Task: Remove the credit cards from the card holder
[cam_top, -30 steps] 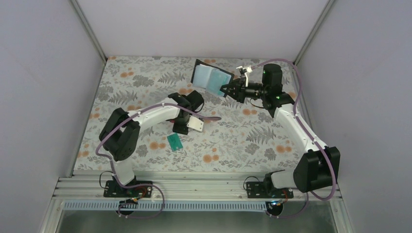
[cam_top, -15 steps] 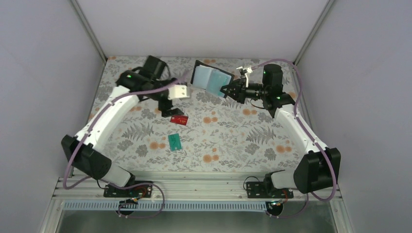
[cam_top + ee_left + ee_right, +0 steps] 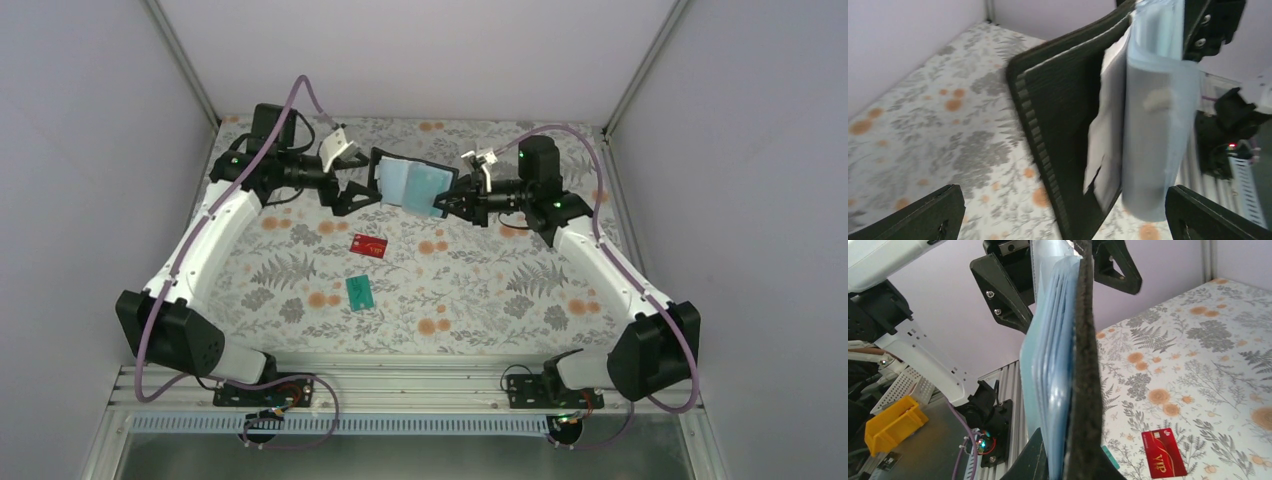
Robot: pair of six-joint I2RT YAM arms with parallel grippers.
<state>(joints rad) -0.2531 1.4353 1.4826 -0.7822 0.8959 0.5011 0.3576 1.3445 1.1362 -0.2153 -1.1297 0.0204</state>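
We see the card holder (image 3: 398, 182) held open in the air over the far part of the tabletop (image 3: 520, 290), its inner face up and pale blue plastic sleeves showing inside. The right tool (image 3: 447, 203) is clamped on its right edge. The left tool (image 3: 360, 193) is spread wide around the left edge, gripping nothing. A red card (image 3: 369, 246) and a teal card (image 3: 360, 292) lie flat nearer the arm bases.
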